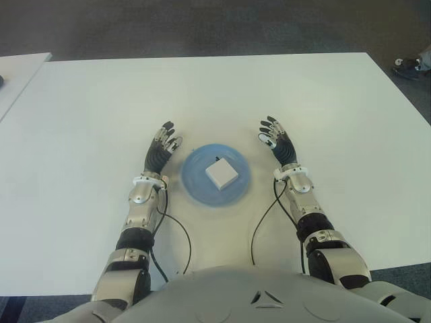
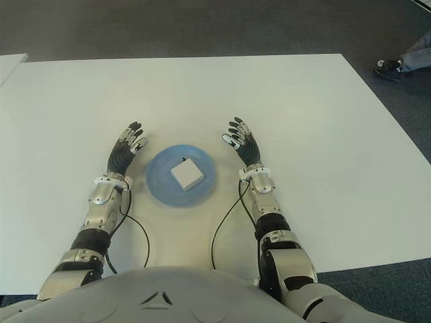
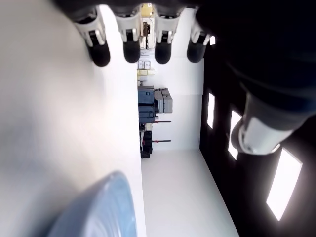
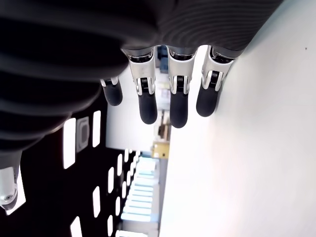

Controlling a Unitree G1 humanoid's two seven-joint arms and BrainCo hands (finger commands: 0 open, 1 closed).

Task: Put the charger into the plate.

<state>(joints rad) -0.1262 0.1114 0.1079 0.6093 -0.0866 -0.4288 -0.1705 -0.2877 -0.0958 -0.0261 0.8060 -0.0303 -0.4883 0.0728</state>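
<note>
We see the charger (image 1: 221, 173), a small white block, lying inside the blue plate (image 1: 195, 185), close to its middle and turned a little askew. The plate sits on the white table (image 1: 94, 121), directly in front of the robot's body and between its two arms.

The left hand (image 1: 162, 147) shows just beside the plate on its left, near the rim but apart from it. Its fingers (image 3: 132, 45) are stretched out and spread, and we find nothing in them; the plate's edge (image 3: 106, 207) appears low in that wrist view, off from the fingertips.

The right hand (image 1: 277, 139) shows just beside the plate on its right, also clear of the rim. Its fingers (image 4: 178, 101) are extended and apart, holding nothing.

Black cables (image 1: 180, 235) run from each forearm down toward the torso across the table. At the far right, beyond the table's corner, we make out a person's shoe (image 2: 389, 66) on the dark floor (image 1: 202, 27).
</note>
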